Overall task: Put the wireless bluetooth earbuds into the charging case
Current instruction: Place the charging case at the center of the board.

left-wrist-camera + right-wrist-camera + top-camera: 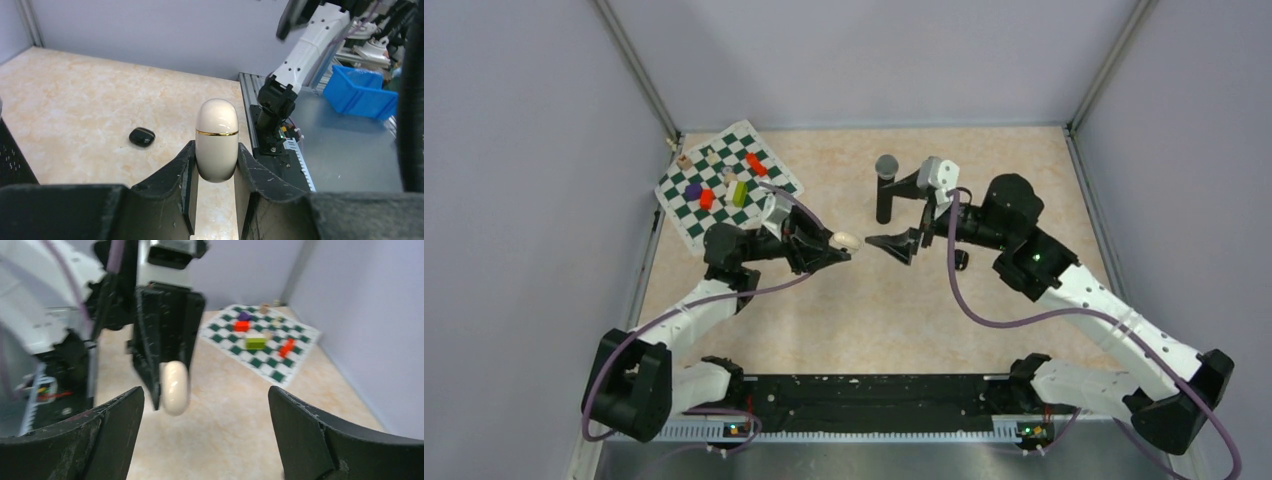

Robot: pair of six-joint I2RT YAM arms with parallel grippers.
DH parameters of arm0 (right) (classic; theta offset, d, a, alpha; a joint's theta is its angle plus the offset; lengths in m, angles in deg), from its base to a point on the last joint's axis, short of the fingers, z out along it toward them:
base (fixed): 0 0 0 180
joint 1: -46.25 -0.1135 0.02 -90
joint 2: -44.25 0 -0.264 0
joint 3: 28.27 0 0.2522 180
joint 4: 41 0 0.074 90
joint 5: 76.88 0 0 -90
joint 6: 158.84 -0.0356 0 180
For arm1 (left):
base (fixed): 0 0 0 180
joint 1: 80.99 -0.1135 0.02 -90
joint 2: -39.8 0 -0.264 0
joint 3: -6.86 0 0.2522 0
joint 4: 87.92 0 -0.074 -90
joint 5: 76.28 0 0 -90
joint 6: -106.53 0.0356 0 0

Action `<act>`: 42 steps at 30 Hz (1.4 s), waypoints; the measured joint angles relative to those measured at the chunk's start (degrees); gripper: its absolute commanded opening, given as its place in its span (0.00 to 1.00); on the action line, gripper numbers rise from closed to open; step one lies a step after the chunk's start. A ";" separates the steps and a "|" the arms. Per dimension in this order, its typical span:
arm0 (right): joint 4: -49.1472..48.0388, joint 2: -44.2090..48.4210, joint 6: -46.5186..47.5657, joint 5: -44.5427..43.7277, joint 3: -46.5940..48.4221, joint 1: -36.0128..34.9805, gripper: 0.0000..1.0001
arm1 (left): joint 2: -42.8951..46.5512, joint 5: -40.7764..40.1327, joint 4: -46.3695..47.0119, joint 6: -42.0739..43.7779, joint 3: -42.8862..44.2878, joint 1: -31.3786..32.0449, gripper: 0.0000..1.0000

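My left gripper (216,148) is shut on a whitish charging case (216,137) with a gold band. The case is closed and lies roughly level between the fingers, held above the table. In the top view this case (846,240) points toward the right arm. My right gripper (205,391) is open wide and faces the case (175,387) from a short distance, with nothing between its fingers. A small closed black case (142,137) lies on the table. The earbuds are not in view.
A tall black microphone (886,188) stands upright just behind the right gripper. A green and white chessboard mat (729,185) with several coloured pieces lies at the back left. Grey walls close in the table on three sides.
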 measured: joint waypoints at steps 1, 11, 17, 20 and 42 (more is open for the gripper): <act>0.98 0.57 0.85 -3.98 0.66 0.07 0.99 | -0.28 -0.90 -1.90 1.25 0.00 0.00 0.00; -1.73 15.58 14.88 -35.95 -7.19 5.88 0.99 | -10.21 -11.13 -29.75 20.28 1.53 6.84 0.00; -6.56 21.53 16.83 -38.97 -14.91 11.52 0.99 | -22.08 -18.03 -38.77 24.35 5.31 11.06 0.08; -8.22 21.99 17.66 -39.45 -16.44 11.87 0.99 | -26.77 -21.31 -40.48 24.33 7.76 11.78 0.12; -13.79 23.02 19.91 -40.30 -21.27 12.11 0.99 | -42.27 -28.76 -47.71 16.83 23.78 14.16 0.99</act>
